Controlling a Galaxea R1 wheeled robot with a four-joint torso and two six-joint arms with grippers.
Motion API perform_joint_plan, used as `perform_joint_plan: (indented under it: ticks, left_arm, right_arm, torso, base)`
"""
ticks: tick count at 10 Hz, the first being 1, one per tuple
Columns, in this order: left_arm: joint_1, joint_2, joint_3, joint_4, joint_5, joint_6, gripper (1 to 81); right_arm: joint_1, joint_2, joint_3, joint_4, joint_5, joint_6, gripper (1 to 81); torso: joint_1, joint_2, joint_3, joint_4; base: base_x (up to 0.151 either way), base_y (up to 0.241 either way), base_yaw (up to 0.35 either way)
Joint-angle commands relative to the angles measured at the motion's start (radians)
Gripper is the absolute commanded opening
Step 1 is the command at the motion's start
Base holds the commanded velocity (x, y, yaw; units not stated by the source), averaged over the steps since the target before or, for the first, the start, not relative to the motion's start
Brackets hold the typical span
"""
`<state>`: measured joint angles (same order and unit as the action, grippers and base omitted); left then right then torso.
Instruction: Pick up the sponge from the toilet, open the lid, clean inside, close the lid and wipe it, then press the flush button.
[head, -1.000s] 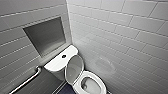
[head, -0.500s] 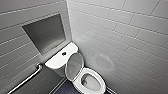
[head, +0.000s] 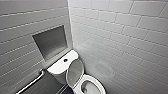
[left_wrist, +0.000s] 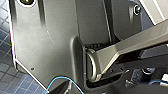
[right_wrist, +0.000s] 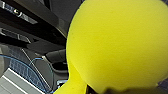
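Note:
The white toilet (head: 60, 67) stands in the corner of the tiled walls, low in the head view. Its lid (head: 74, 72) is raised and leans back against the tank. The oval seat and bowl (head: 93, 85) lie open below it. A round flush button (head: 65, 60) sits in the flat tank top. The bright yellow-green sponge (right_wrist: 117, 45) looms large in the right wrist view, pinched in my right gripper, which is shut on it. My left gripper is open, and I see nothing in it.
A recessed niche (head: 51, 41) is set in the left wall above the tank. A metal grab bar (head: 31, 83) runs along that wall at lower left. The right tiled wall (head: 120, 37) stands close beside the bowl. Dark blue floor tiles (left_wrist: 10, 72) show beside my own body.
The whole head picture has shifted, so the toilet now sits a little lower in it; the camera has moved. The lid stays raised.

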<state>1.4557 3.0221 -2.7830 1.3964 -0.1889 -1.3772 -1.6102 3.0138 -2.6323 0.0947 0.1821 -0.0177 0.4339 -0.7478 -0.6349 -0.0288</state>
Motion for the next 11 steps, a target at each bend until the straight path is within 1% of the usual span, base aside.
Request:
perform_joint_plan:
  ticks: [1,2,3,4,5,6,7,8,9,10,11]
  left_arm:
    - [0.036,0.018,0.0,-0.02,0.146,-0.013,81.1]
    - [0.042,0.052,0.005,-0.046,0.261,0.055,81.1]
    - [0.044,0.074,0.005,-0.152,0.301,0.236,81.1]
    - [0.038,0.074,0.005,-0.398,0.302,0.469,81.1]
    - [0.024,0.069,0.005,-0.672,0.301,0.757,81.1]
    - [0.015,0.058,0.006,-0.978,0.296,1.096,81.1]
    - [0.021,0.053,0.015,-0.762,0.275,0.899,81.1]
    - [0.001,0.049,0.028,-1.331,0.292,1.467,81.1]
    - [-0.011,0.055,0.025,-1.37,0.293,1.485,81.1]
    - [-0.016,0.052,0.02,-1.372,0.293,1.482,81.1]
    - [-0.022,0.049,0.019,-1.37,0.293,1.483,81.1]
  right_arm:
    - [-0.012,-0.001,0.002,-0.009,-0.081,-0.002,1.0]
    - [-0.008,-0.002,0.0,-0.009,-0.082,-0.002,1.0]
    - [-0.003,-0.001,-0.004,-0.009,-0.085,-0.002,1.0]
    - [0.0,-0.001,-0.004,-0.007,-0.085,-0.002,1.0]
    - [0.0,-0.001,-0.003,-0.006,-0.085,-0.002,1.0]
    - [0.0,0.001,-0.001,-0.007,-0.085,-0.002,1.0]
    - [0.0,0.009,-0.004,-0.001,-0.085,0.005,1.0]
    - [0.002,0.007,-0.007,0.002,-0.091,0.005,1.0]
    - [0.012,0.004,-0.015,0.0,-0.132,0.004,1.0]
    - [0.023,0.006,-0.018,0.0,-0.172,-0.002,1.0]
    - [0.026,0.003,-0.018,-0.01,-0.17,-0.005,1.0]
  torso:
    - [0.0,0.0,-0.001,0.0]
    - [0.0,0.0,0.008,0.0]
    - [-0.001,0.0,0.007,0.0]
    - [-0.001,0.0,0.007,0.0]
    - [-0.001,0.0,0.007,0.0]
    - [-0.001,0.0,0.007,0.0]
    - [-0.001,0.0,0.007,0.0]
    - [-0.001,0.0,0.007,0.0]
    - [-0.001,0.0,0.007,0.0]
    - [-0.001,0.0,0.007,0.0]
    - [-0.001,0.0,0.007,0.0]
  base:
    - [0.0,0.0,0.0]
    - [0.0,0.0,0.0]
    - [0.0,0.0,0.0]
    - [0.0,0.0,0.0]
    - [0.0,0.0,0.0]
    - [0.0,0.0,0.0]
    - [0.0,0.0,0.0]
    - [0.0,0.0,0.0]
    - [0.0,0.0,0.0]
    - [0.0,0.0,0.0]
    - [0.0,0.0,0.0]
